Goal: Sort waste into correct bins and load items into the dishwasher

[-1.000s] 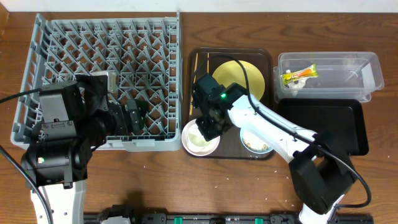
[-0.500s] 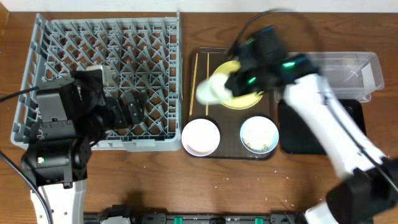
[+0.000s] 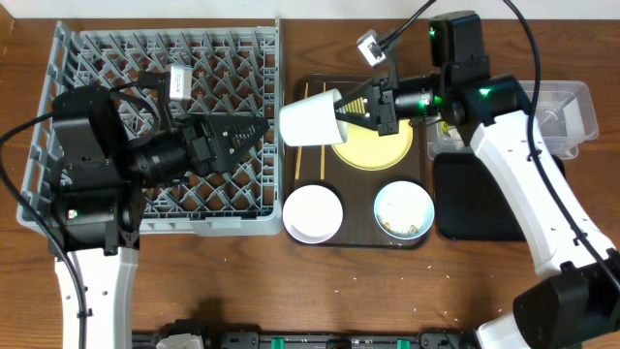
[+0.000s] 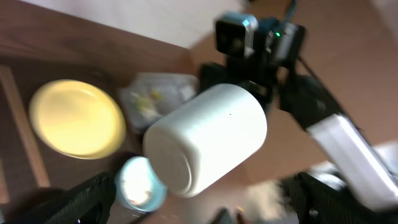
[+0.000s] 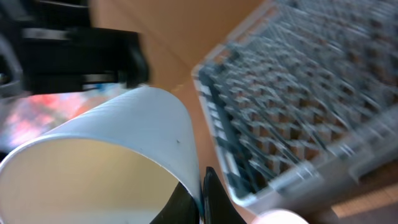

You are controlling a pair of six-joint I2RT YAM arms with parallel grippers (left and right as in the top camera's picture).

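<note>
Lowest in the overhead frame, the white bowl (image 3: 312,212) and the light blue bowl (image 3: 403,209) sit on the brown serving tray (image 3: 358,242), and the blue one has food scraps (image 3: 399,225) in it. So I count 2 bowls unloaded and the scraps unsorted. Just above them the yellow plate (image 3: 373,147) and the chopsticks (image 3: 302,160) also lie on that tray. At upper centre my right gripper (image 3: 341,111) is clamped on the rim of the white cup (image 3: 310,118), holding it on its side in the air over the tray's left edge, base pointing left. My left gripper (image 3: 254,129) faces it from over the dish rack (image 3: 116,58) with its fingers spread wide and nothing between them, so I judge a handover is being set up. The rack at upper left holds no dishes. The black tray (image 3: 465,213) at right looks bare. At far upper right, the clear box (image 3: 567,107) holds what looks like the wrapper (image 4: 149,102), though the blur leaves me unsure.
</note>
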